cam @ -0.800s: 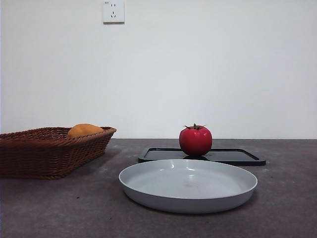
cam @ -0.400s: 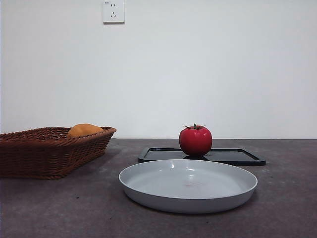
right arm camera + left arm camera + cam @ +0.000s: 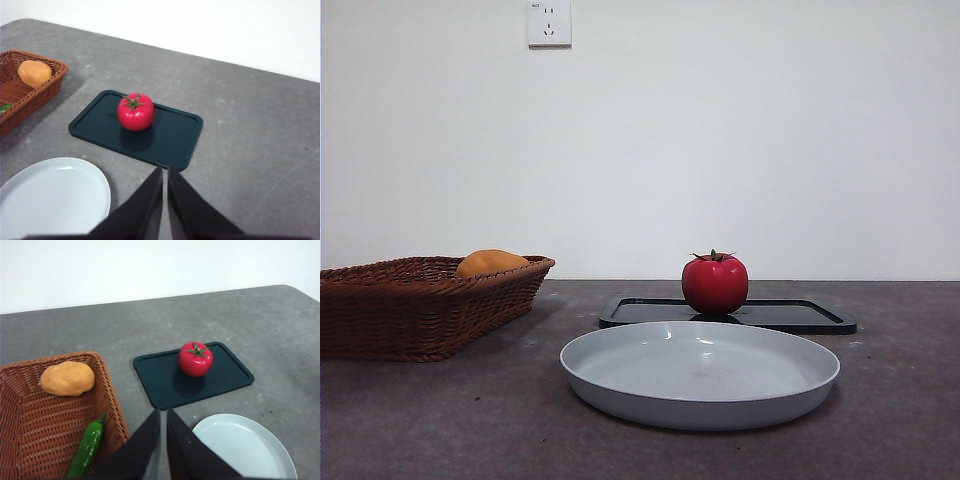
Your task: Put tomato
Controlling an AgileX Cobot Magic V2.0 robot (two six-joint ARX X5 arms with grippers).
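The glossy red tomato [image 3: 715, 284] with a green stem stands on a dark flat tray [image 3: 800, 316] behind the grey plate [image 3: 700, 375]. Both wrist views show the tomato [image 3: 195, 359] [image 3: 135, 111] on the tray [image 3: 165, 385] [image 3: 172, 137] from above. My left gripper [image 3: 163, 415] hangs high over the table between the basket and the plate, jaws shut and empty. High above the table on the near side of the tray, my right gripper [image 3: 165, 172] is shut and empty too. Neither gripper shows in the front view.
A brown wicker basket [image 3: 420, 305] [image 3: 30, 425] on the left holds an orange rounded fruit [image 3: 490, 263] [image 3: 67, 378] and a green pepper [image 3: 86, 450]. The grey plate [image 3: 245, 447] [image 3: 50, 197] lies in front of the tray. A wall socket [image 3: 549, 22] is on the white wall.
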